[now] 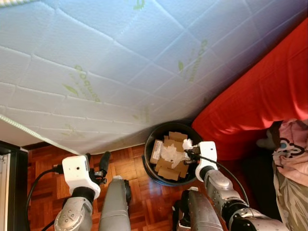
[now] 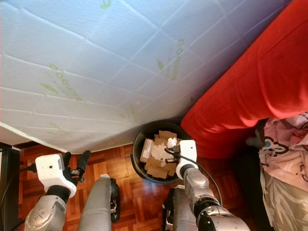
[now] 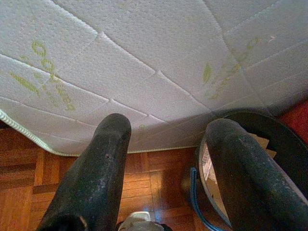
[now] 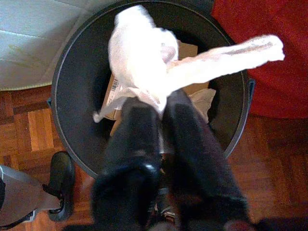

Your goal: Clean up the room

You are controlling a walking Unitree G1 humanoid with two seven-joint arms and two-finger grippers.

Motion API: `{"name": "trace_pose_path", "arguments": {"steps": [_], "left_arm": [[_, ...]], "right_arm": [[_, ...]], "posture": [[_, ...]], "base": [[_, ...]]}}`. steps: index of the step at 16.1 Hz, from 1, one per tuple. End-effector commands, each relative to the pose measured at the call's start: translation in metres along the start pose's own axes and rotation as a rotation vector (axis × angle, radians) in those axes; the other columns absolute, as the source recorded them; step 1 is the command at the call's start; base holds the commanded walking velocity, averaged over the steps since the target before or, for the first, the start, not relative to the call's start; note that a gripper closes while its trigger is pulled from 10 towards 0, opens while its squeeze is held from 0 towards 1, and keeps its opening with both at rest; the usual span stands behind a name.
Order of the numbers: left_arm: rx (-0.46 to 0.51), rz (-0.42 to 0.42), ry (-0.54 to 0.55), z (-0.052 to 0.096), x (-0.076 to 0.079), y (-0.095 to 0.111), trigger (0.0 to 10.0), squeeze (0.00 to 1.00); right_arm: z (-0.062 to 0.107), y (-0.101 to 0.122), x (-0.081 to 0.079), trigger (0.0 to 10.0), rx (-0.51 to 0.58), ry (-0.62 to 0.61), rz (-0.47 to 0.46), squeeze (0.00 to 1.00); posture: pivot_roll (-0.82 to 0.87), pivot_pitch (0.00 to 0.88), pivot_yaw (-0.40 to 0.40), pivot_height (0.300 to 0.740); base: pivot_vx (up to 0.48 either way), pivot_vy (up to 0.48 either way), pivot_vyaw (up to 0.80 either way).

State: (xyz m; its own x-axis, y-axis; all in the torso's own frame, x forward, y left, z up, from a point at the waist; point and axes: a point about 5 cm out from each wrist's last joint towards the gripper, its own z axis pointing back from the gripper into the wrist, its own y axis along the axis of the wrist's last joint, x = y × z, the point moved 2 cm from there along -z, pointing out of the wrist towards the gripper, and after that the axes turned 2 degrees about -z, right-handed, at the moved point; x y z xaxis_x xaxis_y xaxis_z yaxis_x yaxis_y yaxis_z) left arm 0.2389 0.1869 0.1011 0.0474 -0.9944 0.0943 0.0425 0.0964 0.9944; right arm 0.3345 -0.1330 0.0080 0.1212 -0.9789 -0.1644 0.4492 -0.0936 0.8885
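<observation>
**Right claw holding white tissue over the bin**

Closest to me, I see the robot's two grey legs on the parquet floor (image 1: 139, 163). My left gripper (image 1: 96, 166) hovers low over the wood just beside the mattress edge, its two black fingers (image 3: 96, 173) spread wide with nothing between them; through the gap I look at the quilted underside and the floor.

On the other side, my right gripper (image 4: 161, 108) is pinched narrow on a crumpled white tissue (image 4: 144, 57), which bunches above the fingertips and trails one long strip out toward the red side. It hangs directly above the mouth of the black bin (image 1: 150, 139), inside the rim's outline, not touching the contents as far as I can tell. The bin stands on the floor, tucked against the mattress and touching the red cover. In it lie flattened cardboard pieces (image 1: 169, 169), one with a printed label, and some pale crumpled paper.

Beyond, the white quilted mattress (image 1: 120, 62) with green leaf prints leans across the view. To my right sits the red bedding (image 1: 260, 96), and past it a heap of pink patterned fabric (image 1: 291, 149).
</observation>
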Motion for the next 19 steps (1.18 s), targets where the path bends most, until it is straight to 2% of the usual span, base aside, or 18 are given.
{"name": "trace_pose_path", "arguments": {"steps": [1, 6, 13, 17, 19], "left_arm": [[-0.032, 0.002, 0.014, 0.006, -0.003, -0.006, 10.0, 0.00], [-0.035, 0.001, 0.032, 0.006, -0.006, -0.005, 10.0, 0.00], [-0.042, 0.001, 0.034, 0.007, -0.005, -0.005, 10.0, 0.00], [-0.044, -0.001, 0.037, 0.008, -0.005, -0.006, 10.0, 0.00], [-0.044, -0.001, 0.037, 0.009, -0.005, -0.006, 10.0, 0.00]], "right_arm": [[0.003, -0.014, 0.000, 10.0, -0.047, 0.001, -0.017, 1.00], [0.001, -0.011, -0.005, 10.0, -0.045, 0.022, 0.006, 1.00], [0.001, -0.015, -0.021, 10.0, -0.074, 0.130, 0.159, 1.00], [-0.001, -0.013, -0.034, 10.0, -0.067, 0.176, 0.297, 1.00], [-0.001, -0.013, -0.036, 10.0, -0.067, 0.175, 0.308, 1.00]], "posture": [[0.22, 0.430, -0.026, 0.656], [0.22, 0.432, -0.026, 0.656], [0.22, 0.433, -0.025, 0.656], [0.23, 0.422, -0.030, 0.656], [0.23, 0.422, -0.030, 0.656]], "base": [[0.000, 0.000, 0.00], [0.000, 0.000, 0.00], [0.000, 0.000, 0.00], [0.000, 0.000, 0.00], [0.000, 0.000, 0.00]]}}
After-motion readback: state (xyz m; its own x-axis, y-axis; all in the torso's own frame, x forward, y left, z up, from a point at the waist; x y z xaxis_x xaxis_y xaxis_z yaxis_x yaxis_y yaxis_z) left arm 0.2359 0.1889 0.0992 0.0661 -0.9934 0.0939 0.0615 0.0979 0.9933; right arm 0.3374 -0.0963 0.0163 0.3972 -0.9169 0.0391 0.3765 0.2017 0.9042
